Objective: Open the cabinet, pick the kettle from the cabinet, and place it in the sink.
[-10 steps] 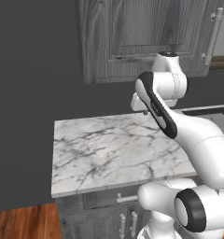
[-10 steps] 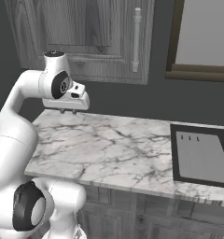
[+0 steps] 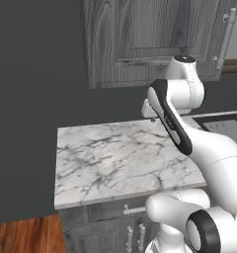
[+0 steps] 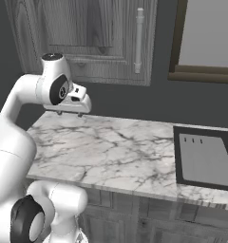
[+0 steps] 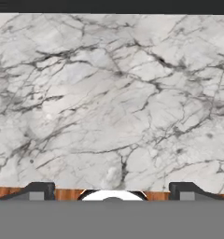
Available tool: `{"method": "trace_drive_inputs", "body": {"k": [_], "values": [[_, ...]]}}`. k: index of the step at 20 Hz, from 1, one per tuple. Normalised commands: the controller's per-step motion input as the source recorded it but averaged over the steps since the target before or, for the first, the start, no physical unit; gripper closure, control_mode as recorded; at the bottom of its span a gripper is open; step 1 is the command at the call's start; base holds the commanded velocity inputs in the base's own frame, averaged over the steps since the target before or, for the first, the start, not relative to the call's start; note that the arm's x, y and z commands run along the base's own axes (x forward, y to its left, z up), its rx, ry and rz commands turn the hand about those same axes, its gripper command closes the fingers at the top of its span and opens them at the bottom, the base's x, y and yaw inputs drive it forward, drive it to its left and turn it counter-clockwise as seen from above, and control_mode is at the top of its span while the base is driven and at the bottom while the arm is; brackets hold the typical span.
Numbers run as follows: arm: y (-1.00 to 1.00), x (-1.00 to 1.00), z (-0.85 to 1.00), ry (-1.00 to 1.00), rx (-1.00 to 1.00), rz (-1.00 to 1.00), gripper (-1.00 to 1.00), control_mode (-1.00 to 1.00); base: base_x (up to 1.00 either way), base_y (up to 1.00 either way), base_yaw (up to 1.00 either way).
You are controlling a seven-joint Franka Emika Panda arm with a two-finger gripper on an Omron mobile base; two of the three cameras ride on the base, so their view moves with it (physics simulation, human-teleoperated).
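The cabinet [image 3: 140, 39] [image 4: 87, 38] hangs on the wall above the counter, its door shut and its long light-grey bar handle [image 3: 226, 37] [image 4: 139, 40] upright at the right side. The kettle is hidden. The sink [image 4: 206, 159] [image 3: 224, 124], black with a light grey drainboard, lies at the counter's right end. My gripper [image 4: 69, 113] [image 3: 152, 117] [image 5: 111, 190] hangs below the cabinet, over the back of the marble counter, pointing down. Its fingertips [image 5: 39, 189] stand far apart with nothing between them, so it is open.
The white marble counter [image 3: 110, 158] [image 4: 111, 152] [image 5: 109, 93] spreads under the hand. A dark wall [image 3: 36, 99] stands at the left. A window frame [image 4: 206, 42] sits right of the cabinet. Lower drawers with thin handles [image 3: 133, 210] front the counter.
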Motion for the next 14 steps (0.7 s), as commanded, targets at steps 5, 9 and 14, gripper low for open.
{"method": "trace_drive_inputs", "body": {"k": [5,9,14], "values": [[-0.20,-0.24,0.03,-0.09,0.04,-0.12,-1.00,-1.00,0.00,0.00,0.00],[-0.25,-0.08,0.10,0.00,0.01,-0.14,-1.00,-1.00,0.00,0.00,0.00],[-0.31,-0.02,0.15,-0.01,0.00,-0.09,-1.00,-1.00,0.00,0.00,0.00]]}}
